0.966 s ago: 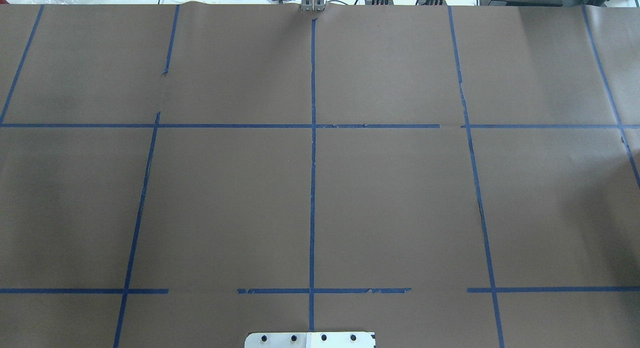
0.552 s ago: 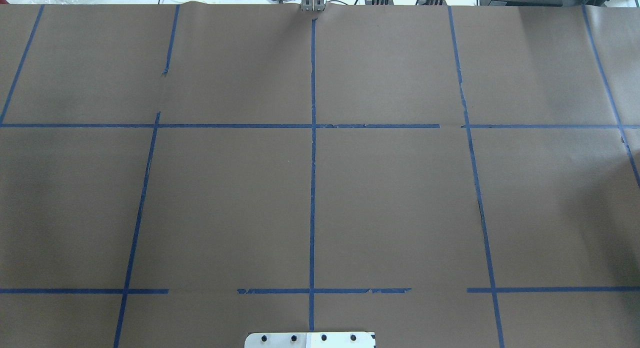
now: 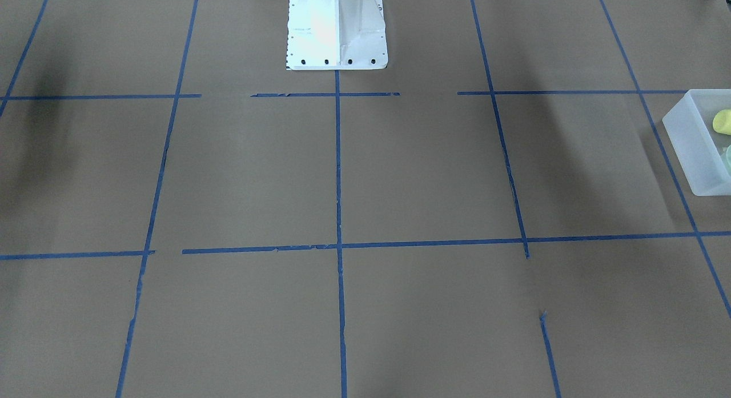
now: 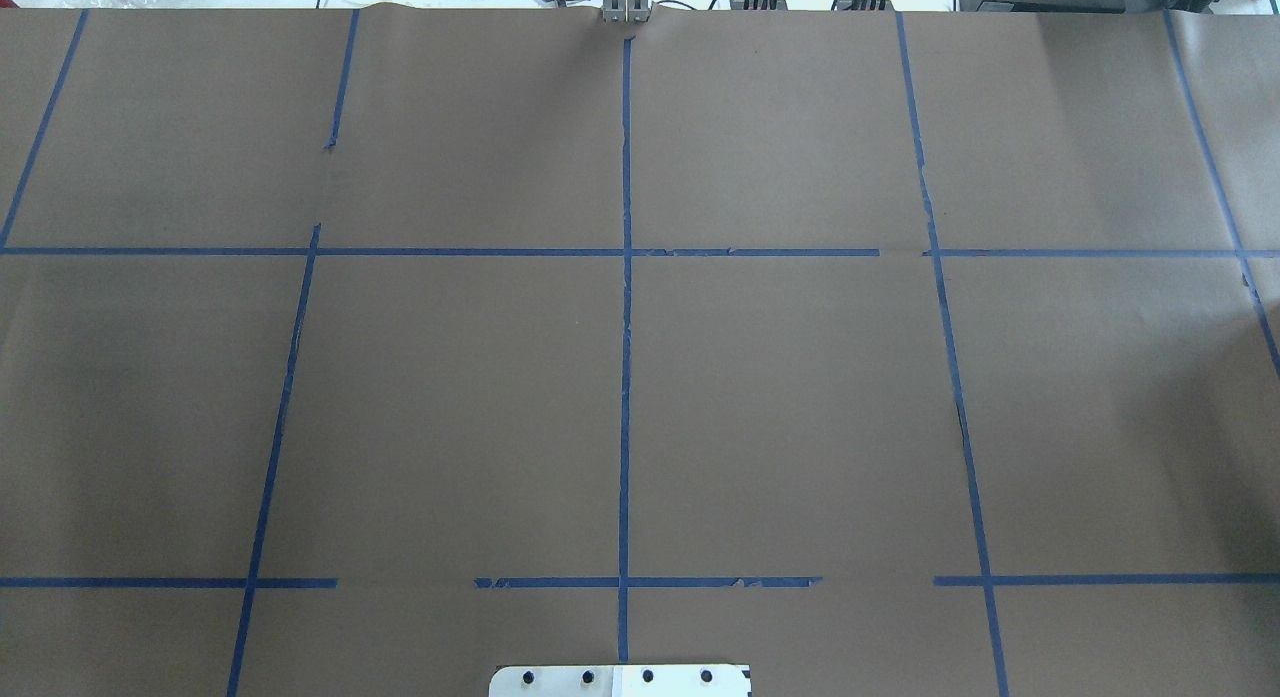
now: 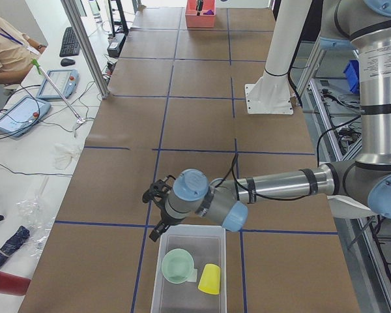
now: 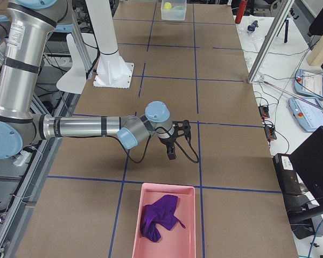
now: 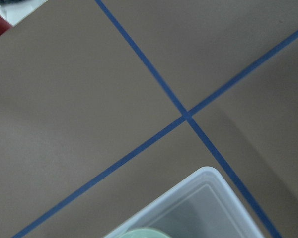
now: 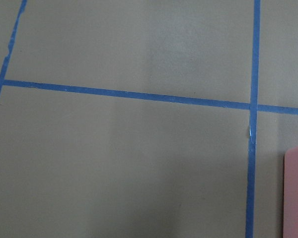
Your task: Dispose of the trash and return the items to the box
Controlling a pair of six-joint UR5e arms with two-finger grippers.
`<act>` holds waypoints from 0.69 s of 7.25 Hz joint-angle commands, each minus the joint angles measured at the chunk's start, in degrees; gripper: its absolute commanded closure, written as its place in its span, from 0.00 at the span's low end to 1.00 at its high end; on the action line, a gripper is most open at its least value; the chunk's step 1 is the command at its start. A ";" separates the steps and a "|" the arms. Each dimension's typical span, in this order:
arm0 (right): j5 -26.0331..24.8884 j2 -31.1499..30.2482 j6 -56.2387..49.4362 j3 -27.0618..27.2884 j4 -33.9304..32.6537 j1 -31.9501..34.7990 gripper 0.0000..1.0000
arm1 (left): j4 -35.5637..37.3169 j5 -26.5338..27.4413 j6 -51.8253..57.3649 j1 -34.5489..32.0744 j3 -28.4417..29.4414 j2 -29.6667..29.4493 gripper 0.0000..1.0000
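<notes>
- Front view: The box (image 3: 694, 152) sat at the right edge of the brown table (image 3: 400, 175), partly cut off by the picture's side. It was a foggy white bin with low, straight walls. A bit of the yellow cup (image 3: 722, 122) and a sliver of the green bowl (image 3: 729, 158) showed inside it. The white robot base (image 3: 337, 29) stood at the top.
- Overhead view: The brown table with its blue tape (image 4: 625, 327) lines filled the picture.
- Left side view: The bowl was round and pale green and sat open side up in the box. The small, plain cup was just beside it (it seemed to lie on its side). The left gripper (image 5: 153, 214) hung over the table just past the box's far wall. I could not tell if its fingers were wide or narrow.
- Right side view: The right gripper (image 6: 177, 142) hung over the table near the pink tray (image 6: 137, 231), not touching it. I could not tell its fingers either. A purple cloth (image 6: 160, 216) lay in the tray. The box was far off at the table's other end.
- Left wrist view: A rounded corner of the box and a green edge of the bowl showed at the bottom.
- Right wrist view: A corner of the pink tray showed at the right edge.
</notes>
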 commanded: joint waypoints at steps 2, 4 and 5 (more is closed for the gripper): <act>4.70 -1.49 -3.49 0.52 -8.63 2.07 0.00 | 24.71 -3.22 -0.20 -0.10 -3.50 -3.15 0.00; 4.81 -2.99 -11.48 0.96 -12.84 4.01 0.00 | 25.76 -3.31 -0.64 -0.28 -6.41 -0.70 0.00; 4.81 -2.73 -15.34 3.23 -18.62 5.50 0.00 | 24.98 -3.57 -0.38 -0.45 -7.54 1.83 0.00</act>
